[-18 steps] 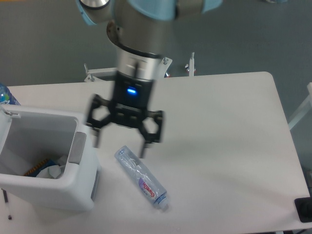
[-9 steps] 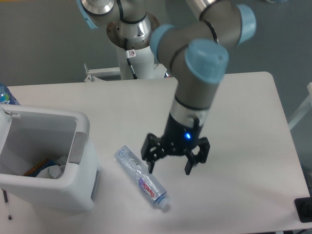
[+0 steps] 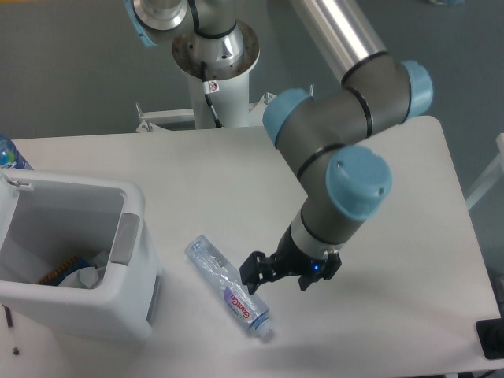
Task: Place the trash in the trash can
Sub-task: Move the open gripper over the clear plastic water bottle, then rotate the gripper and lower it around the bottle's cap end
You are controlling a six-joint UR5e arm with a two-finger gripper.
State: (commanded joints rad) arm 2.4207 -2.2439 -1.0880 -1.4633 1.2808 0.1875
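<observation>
Gripper (image 3: 278, 281) hung lower centre, fingers spread wide, holding nothing, just right of crushed bottle (image 3: 229, 288); trash can (image 3: 75, 260) at lower left.

A white table (image 3: 378, 181) carries everything. On it lie a crushed bottle (image 3: 228, 296) and, left, a white bin (image 3: 118, 307).
</observation>
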